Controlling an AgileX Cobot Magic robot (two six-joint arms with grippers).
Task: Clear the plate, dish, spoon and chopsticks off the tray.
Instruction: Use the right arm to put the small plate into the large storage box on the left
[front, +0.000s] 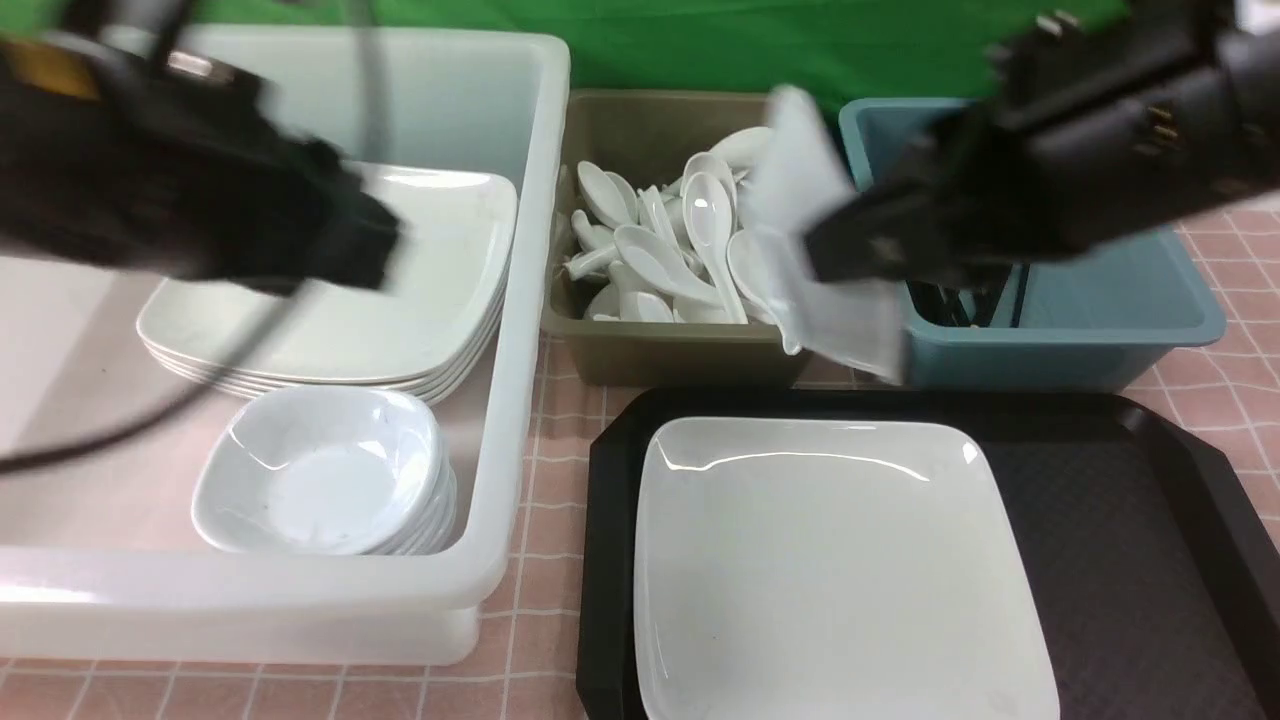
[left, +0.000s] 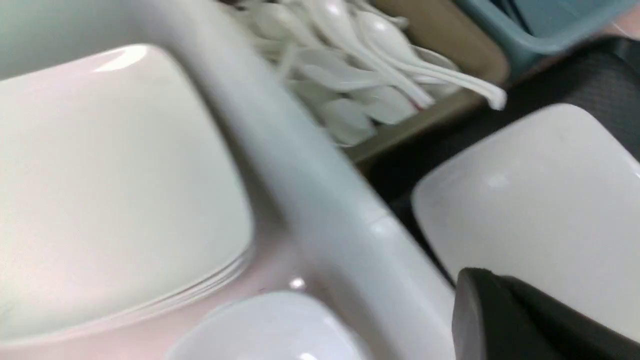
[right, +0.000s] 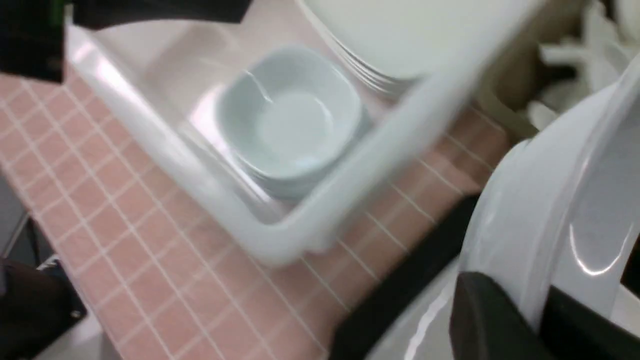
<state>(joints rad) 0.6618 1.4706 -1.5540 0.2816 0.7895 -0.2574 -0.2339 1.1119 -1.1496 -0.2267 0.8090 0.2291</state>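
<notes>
Right gripper (front: 835, 248) clamps tilted dish (front: 800, 190) by rim above tray's (front: 1150, 520) far edge, likely bound left for white tub (front: 530, 300); left gripper (front: 375, 245) closed, empty; plate (front: 840, 560) still on tray.

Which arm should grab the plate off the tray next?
Left. The left fingers hold nothing, above the white tub beside the plate; the right fingers are clamping the dish.

White tub (front: 522, 300) holds stacked plates (front: 400, 330) and bowls (front: 320, 470); olive tub (front: 650, 362) holds spoons (front: 660, 265); blue tub (front: 1050, 352) beside it, on pink-checked worktop (front: 545, 560).
</notes>
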